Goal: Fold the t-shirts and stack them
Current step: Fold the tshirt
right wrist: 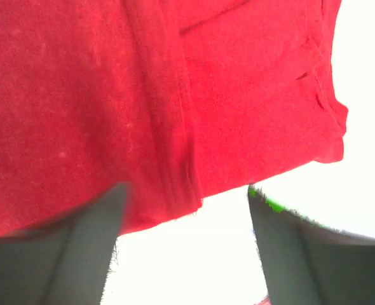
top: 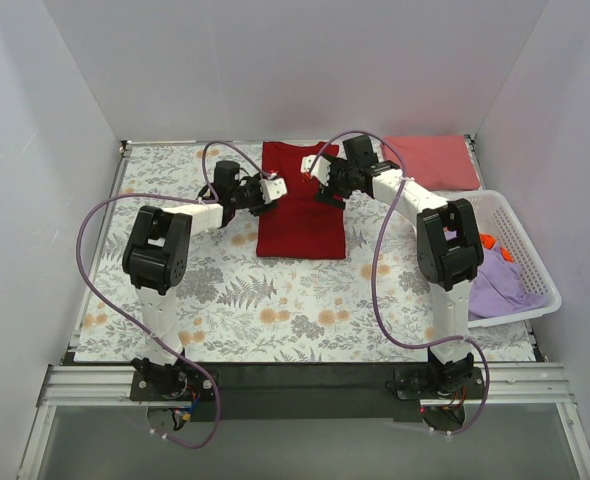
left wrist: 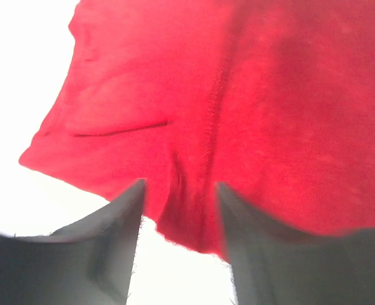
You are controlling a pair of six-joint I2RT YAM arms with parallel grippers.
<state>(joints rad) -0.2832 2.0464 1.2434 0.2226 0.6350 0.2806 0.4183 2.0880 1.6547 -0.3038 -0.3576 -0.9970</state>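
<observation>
**A:** What is lying around the work, starting from the left?

**B:** The white left wall [top: 35, 150] is running close beside the floral cloth [top: 225, 290], which is covering the bench [top: 305, 378]. The left arm [top: 160, 245] is reaching in over the cloth, and its purple cable [top: 88, 250] is looping out toward that wall.

**A:** And the left tool?

**B:** The left tool [left wrist: 181, 187] is hanging over the left edge of the crimson t-shirt [top: 300, 205]. Its jaws are standing apart and gripping nothing, with a ridge of red fabric lying between them.

**A:** The right side?

**B:** The right tool [right wrist: 187, 189] is hovering at the shirt's right edge near the back, also parted and holding nothing. Behind the right arm [top: 445, 245], a pinkish-red t-shirt [top: 430, 162] is lying folded near the back wall. The white lattice basket [top: 530, 265] is sitting against the right wall, holding a lavender t-shirt [top: 497, 285] and something orange [top: 488, 241].

**A:** Where is there room?

**B:** Bare cloth is lying in front of the crimson shirt, between the two arms. The back and right are crowding up.

**A:** How is the crimson shirt looking?

**B:** It is lying flat at the centre back, folded into a long strip, with seams and creases showing near both tools.
</observation>
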